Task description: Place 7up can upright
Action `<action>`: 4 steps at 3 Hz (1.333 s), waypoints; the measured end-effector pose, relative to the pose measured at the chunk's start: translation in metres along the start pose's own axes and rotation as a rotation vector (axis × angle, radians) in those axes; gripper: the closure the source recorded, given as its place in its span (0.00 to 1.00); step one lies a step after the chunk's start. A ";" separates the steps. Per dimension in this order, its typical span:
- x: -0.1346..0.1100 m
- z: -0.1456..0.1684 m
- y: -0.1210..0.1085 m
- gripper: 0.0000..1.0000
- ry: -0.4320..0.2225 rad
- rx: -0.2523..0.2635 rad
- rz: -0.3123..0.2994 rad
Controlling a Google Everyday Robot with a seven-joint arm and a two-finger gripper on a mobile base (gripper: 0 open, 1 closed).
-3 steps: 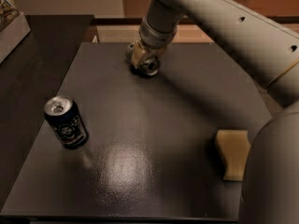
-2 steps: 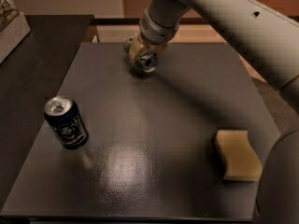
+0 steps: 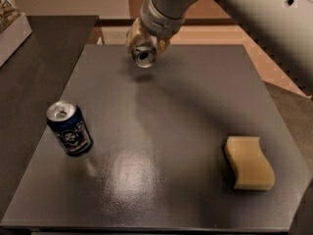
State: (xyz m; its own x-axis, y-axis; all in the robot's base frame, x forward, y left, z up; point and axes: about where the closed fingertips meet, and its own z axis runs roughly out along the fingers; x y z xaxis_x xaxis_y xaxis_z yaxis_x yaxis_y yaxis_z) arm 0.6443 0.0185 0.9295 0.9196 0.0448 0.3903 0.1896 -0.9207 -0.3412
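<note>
My gripper [image 3: 145,49] hangs at the far middle of the dark table [image 3: 195,97], shut on the 7up can [image 3: 145,57]. The can lies tilted in the grip, its silver end facing the camera, with only a little of its body showing between the tan fingers [image 3: 133,37]. It hangs just above the tabletop, with a small shadow under it.
A dark blue can with a white emblem [image 3: 69,128] stands upright at the left of the table. A yellow sponge [image 3: 248,162] lies at the front right. The big white arm [image 3: 234,9] crosses the upper right. A pale box [image 3: 12,21] sits on the far-left counter.
The gripper has lifted the can slightly up and to the left. The arm's lower link has swung out of the right side, uncovering the sponge.
</note>
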 end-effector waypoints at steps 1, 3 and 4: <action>0.002 -0.014 -0.012 1.00 0.034 -0.005 0.158; 0.005 -0.037 -0.028 1.00 0.142 0.044 0.480; 0.009 -0.044 -0.037 1.00 0.189 0.083 0.641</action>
State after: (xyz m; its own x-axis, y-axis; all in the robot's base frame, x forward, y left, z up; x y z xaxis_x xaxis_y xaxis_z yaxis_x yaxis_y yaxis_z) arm 0.6308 0.0355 0.9836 0.7845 -0.5761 0.2293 -0.3410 -0.7096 -0.6166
